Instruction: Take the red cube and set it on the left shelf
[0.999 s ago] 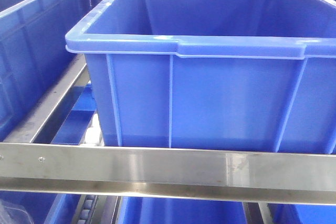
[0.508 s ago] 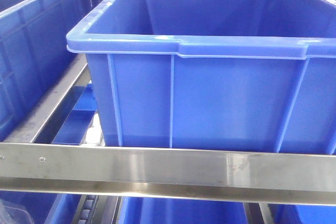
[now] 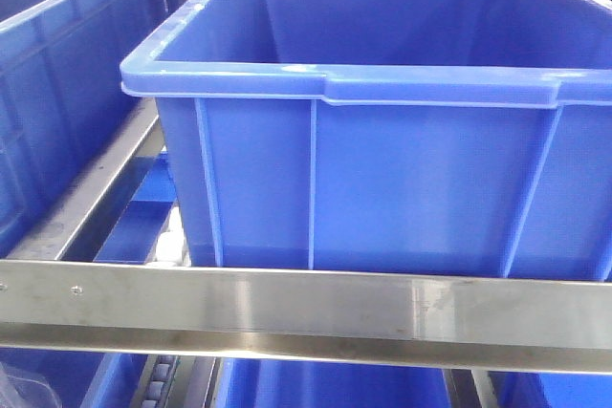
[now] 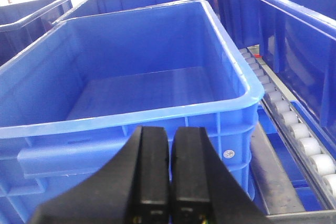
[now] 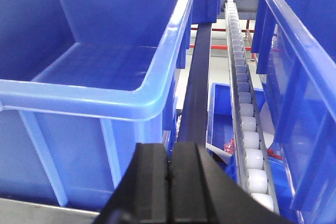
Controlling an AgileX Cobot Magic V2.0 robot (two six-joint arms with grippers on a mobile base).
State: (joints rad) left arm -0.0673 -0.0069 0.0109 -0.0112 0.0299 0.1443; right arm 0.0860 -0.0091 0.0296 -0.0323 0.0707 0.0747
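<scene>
The red cube shows in no view. The left shelf, a steel rack, runs its flat bolted front rail (image 3: 287, 303) across the front view, and a large deep-blue crate (image 3: 402, 179) stands just behind it. My left gripper (image 4: 170, 132) is shut with nothing between its black fingers, just in front of the near rim of an empty blue crate (image 4: 131, 115). My right gripper (image 5: 169, 150) is also shut and empty, below the near right corner of another empty blue crate (image 5: 84, 97).
More blue crates flank these on both sides (image 3: 57, 74) (image 5: 299, 77). White roller tracks (image 5: 242, 103) (image 4: 294, 124) run back between the crates. A lower blue crate (image 5: 220, 103) holds white and reddish bits. A dark rail (image 5: 195, 82) lies beside the track.
</scene>
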